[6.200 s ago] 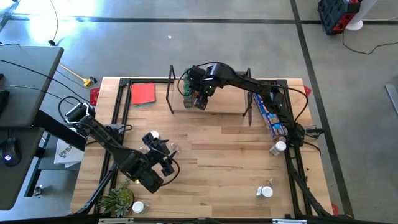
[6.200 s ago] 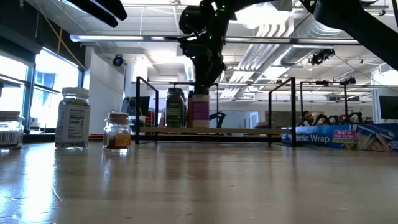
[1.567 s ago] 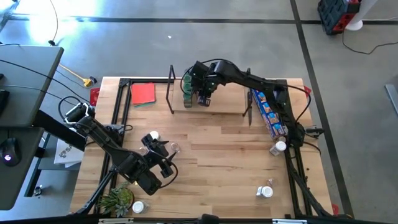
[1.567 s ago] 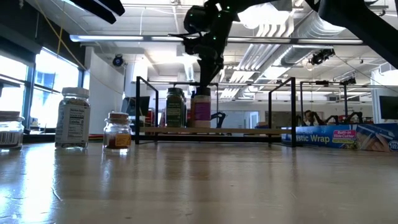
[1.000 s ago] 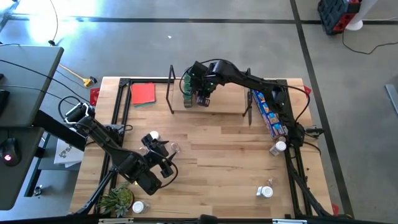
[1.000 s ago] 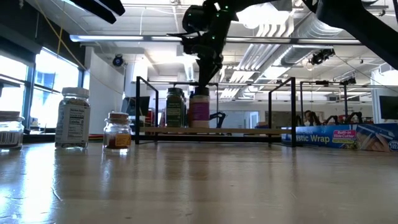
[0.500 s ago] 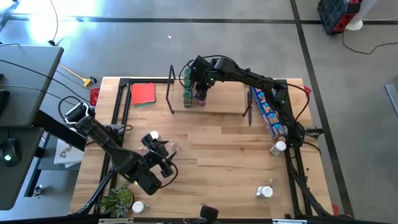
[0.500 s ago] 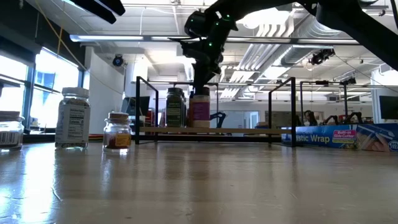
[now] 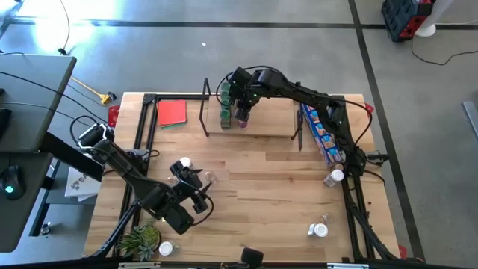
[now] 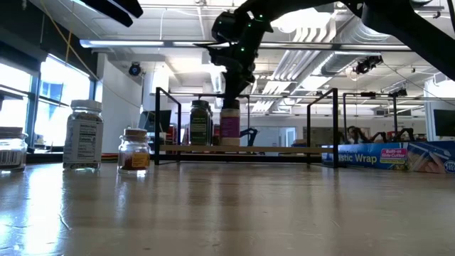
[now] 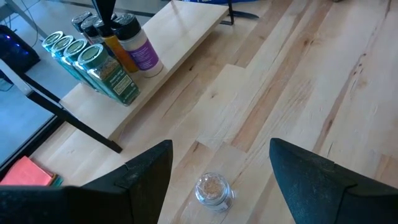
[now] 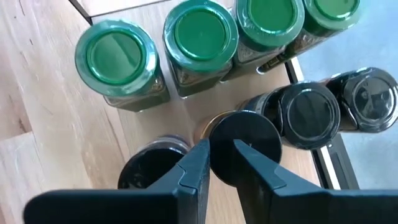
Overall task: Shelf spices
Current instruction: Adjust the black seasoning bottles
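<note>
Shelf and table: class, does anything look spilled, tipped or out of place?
Nothing looks spilled or tipped. The jars on the shelf stand upright in rows under the right gripper. Out of place: the blue packet at the table's right edge, and loose jars unshelved near the left gripper.

4 jars with bright green lids (image 12: 115,57) and green-tinted glass stand beside jars with glossy black lids (image 12: 309,113). One black-capped white jar carries a purple label (image 11: 144,55), and an amber-orange jar (image 11: 115,46) sits next to it. The shelf (image 11: 180,37) is pale light wood with thin black frames, and the table (image 9: 269,194) is a light wood plank pattern. A flat red square (image 9: 172,112) lies on it, as does a long blue printed packet (image 9: 322,134). A small plant (image 9: 140,240) is green. Both arms are black.
</note>
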You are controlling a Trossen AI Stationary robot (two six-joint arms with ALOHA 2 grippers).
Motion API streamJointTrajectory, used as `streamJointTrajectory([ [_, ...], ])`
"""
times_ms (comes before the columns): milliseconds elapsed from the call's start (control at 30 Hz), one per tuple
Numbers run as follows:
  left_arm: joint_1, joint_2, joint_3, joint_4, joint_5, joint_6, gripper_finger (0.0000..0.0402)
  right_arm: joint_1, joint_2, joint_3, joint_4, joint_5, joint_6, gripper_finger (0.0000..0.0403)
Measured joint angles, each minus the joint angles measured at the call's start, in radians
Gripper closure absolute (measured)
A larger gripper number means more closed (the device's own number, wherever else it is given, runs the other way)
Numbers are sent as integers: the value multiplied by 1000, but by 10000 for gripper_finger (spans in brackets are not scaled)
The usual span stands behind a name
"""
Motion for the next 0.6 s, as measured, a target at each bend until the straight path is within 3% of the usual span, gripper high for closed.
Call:
streamJointTrajectory([
  [200,0,0,0,-2,4,0,140,16,-54,2,-26,-6,-2,341],
  [367,0,0,0,-3,4,0,140,48,-62,-8,-109,-85,-57,341],
  [600,0,0,0,-2,4,-1,140,65,-63,-96,-57,-64,-62,341],
])
